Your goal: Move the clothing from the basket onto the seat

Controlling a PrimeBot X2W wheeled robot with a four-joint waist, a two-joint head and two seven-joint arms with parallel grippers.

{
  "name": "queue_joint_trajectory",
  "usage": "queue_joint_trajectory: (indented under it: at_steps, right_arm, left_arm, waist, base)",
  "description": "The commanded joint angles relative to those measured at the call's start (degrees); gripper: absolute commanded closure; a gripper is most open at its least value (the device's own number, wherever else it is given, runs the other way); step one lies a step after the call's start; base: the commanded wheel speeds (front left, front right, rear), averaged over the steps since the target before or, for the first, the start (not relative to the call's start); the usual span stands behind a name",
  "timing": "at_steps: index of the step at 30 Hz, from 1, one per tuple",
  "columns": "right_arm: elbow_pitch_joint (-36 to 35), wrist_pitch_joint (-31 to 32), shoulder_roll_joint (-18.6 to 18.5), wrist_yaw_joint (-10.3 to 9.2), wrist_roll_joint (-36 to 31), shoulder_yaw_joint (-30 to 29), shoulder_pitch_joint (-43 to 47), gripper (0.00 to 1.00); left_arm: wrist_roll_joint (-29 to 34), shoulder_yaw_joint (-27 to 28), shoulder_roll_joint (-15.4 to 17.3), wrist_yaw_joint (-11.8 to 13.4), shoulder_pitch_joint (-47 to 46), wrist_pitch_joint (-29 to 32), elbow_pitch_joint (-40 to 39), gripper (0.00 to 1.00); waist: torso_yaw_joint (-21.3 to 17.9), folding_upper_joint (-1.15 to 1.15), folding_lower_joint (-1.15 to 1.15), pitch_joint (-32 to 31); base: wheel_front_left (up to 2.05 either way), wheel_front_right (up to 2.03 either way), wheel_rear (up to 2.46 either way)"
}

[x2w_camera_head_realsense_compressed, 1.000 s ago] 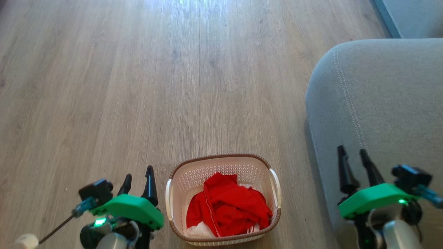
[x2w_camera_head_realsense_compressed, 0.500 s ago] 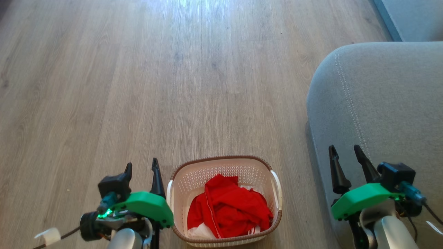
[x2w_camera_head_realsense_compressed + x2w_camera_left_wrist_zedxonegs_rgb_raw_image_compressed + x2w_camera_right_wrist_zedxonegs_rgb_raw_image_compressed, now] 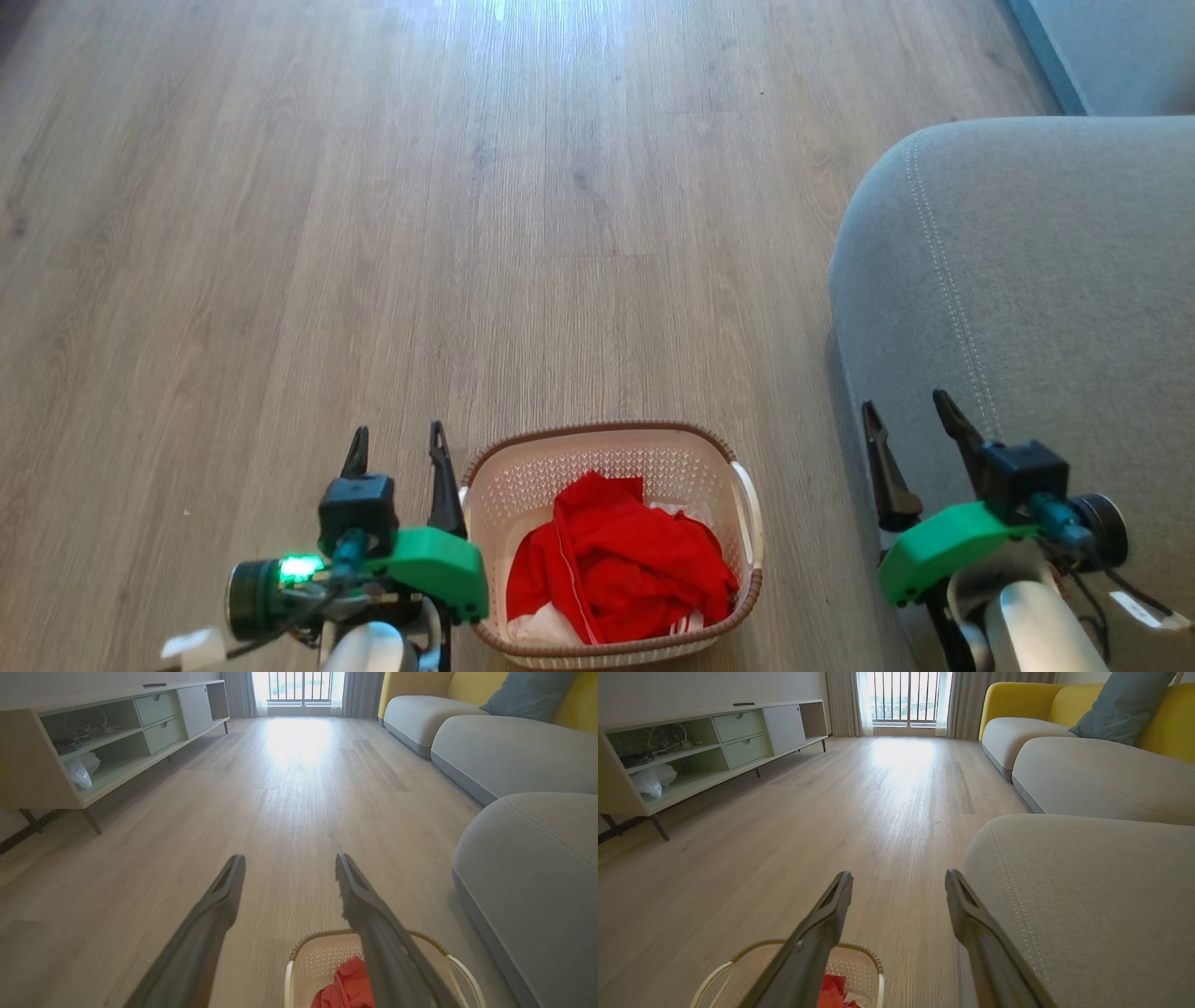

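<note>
Since a second ago both arms slid inward: left gripper (image 3: 398,437) just beside basket (image 3: 597,429), lower centre; right gripper (image 3: 906,406) over seat (image 3: 1046,280) edge. Both jaws apart, empty. Red clothing (image 3: 616,560) sits in basket; pick pending.

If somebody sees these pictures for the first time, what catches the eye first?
The bright red clothing heaped in the cream basket, at the bottom centre of the head view, stands out most. Next comes the large grey-blue seat at the right. The left gripper beside the basket and the right gripper near the seat both stand open.
</note>
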Motion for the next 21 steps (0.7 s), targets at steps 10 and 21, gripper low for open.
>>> queue_joint_trajectory:
  at_steps: [10,21]
  right_arm:
    - [-0.52,-2.50,-0.28,0.40,-8.06,2.43,-3.70,0.00]
    - [-0.11,-2.88,-0.28,0.41,-9.55,2.48,-4.06,0.00]
  left_arm:
    - [7.06,-1.28,0.53,2.45,-3.82,-2.34,-1.84,0.00]
    - [7.33,-1.62,0.54,2.04,-4.16,-2.71,-0.62,0.00]
  waist:
    - [0.12,0.00,0.00,-0.17]
    - [-0.08,0.00,0.00,0.01]
  base:
    - [0.00,0.00,0.00]
    - [0.00,0.00,0.00]
